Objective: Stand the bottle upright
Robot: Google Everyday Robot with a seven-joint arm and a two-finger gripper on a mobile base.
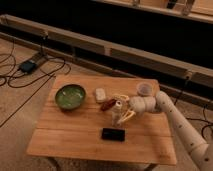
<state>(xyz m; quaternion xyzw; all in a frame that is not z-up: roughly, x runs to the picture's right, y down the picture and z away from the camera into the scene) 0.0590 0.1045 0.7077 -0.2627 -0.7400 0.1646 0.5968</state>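
Slatted light-wood table, rectangular, planks running left-right, matte grain. Round green glazed bowl at about 10 o'clock from table centre, shallow, glossy inside. Small plain white rounded block just beside bowl at its 3 o'clock, apart from it. Flat black rectangular phone at 6 o'clock from table centre, lying flat, smooth dark face. Small pale round cup-like thing at 2 o'clock, near far right edge.

Small whitish cylindrical bottle near table centre, just at 12 o'clock of phone, apart from it. Looks close to upright, pale cap at top. Cannot tell whether base touches the wood. Reddish-brown oblong thing at bottle's 10 o'clock, touching or nearly so; too blurred to identify.

White smooth-shelled robot arm coming in from 4 o'clock, lower right corner, long straight forearm rising to a rounded wrist joint over the table's right half. Pale two-finger gripper pointing toward 9 o'clock, roughly level, at the bottle. Fingers curved, pale yellowish, spread wide open, not gripping the bottle, at its 3 o'clock side.

Black cables and dark box on floor at 10 o'clock, beyond table.
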